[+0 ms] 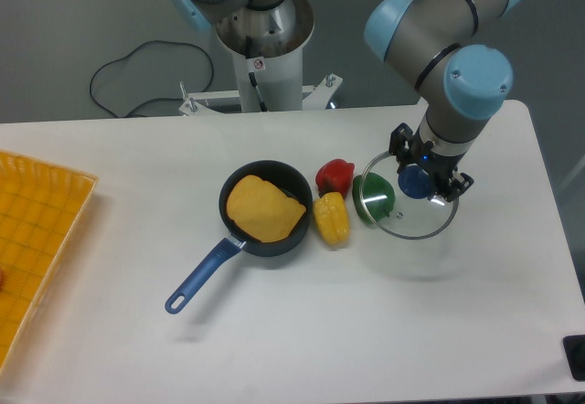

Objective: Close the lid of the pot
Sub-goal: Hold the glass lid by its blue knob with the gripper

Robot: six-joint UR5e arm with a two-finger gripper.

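Note:
The small dark blue pot [265,208] sits near the table's middle with yellow food [264,207] inside and its long blue handle [199,278] pointing to the front left. The glass lid [409,210], with a thin metal rim and dark blue knob [415,181], is to the right of the peppers. My gripper [421,177] is shut on the lid's knob. The lid looks slightly tilted and held well above the table, well right of the pot.
A red pepper [335,175], a yellow pepper [332,219] and a green pepper [374,197] lie between the pot and the lid. A yellow tray [37,230] lies at the left edge. The arm's base [265,47] and a black cable [146,79] are at the back.

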